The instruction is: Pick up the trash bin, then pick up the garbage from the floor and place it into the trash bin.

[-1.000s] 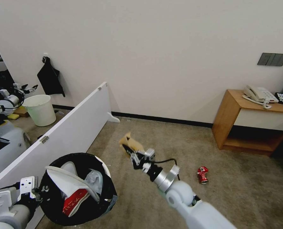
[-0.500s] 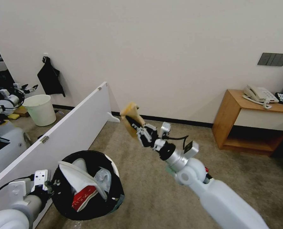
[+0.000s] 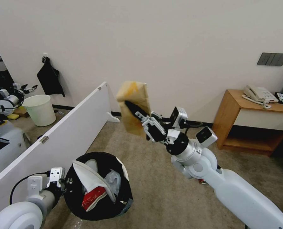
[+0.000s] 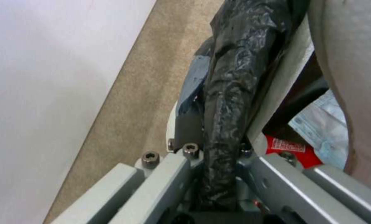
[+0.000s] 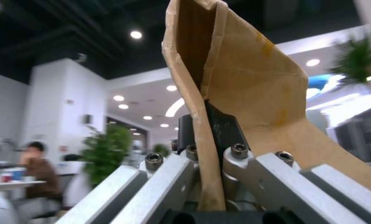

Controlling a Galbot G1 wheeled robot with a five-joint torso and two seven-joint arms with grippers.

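The trash bin point(image 3: 98, 212), white with a black bag over its rim, hangs low at the left with my left gripper point(image 3: 64, 183) shut on its left rim. Inside lie a white slipper point(image 3: 84, 178), a red-white carton point(image 3: 93, 197) and a pale tissue point(image 3: 113, 180). In the left wrist view the black bag rim point(image 4: 224, 102) is pinched in my left gripper point(image 4: 218, 140), beside the carton point(image 4: 291, 147). My right gripper point(image 3: 132, 107) is shut on the brown torn cardboard point(image 3: 133, 95), held high above and right of the bin. In the right wrist view the cardboard point(image 5: 252, 87) rises from my right gripper point(image 5: 206, 130).
A white partition panel point(image 3: 68, 128) runs along the left. Behind it stand a cream bucket point(image 3: 41, 109) and another robot point(image 3: 1, 133). A wooden side table point(image 3: 230, 121) with a telephone point(image 3: 259, 93) stands at the right wall. Carpet lies open between them.
My right arm has lifted the cardboard from near the floor to well above the bin. The left arm has carried the bin a little to the right.
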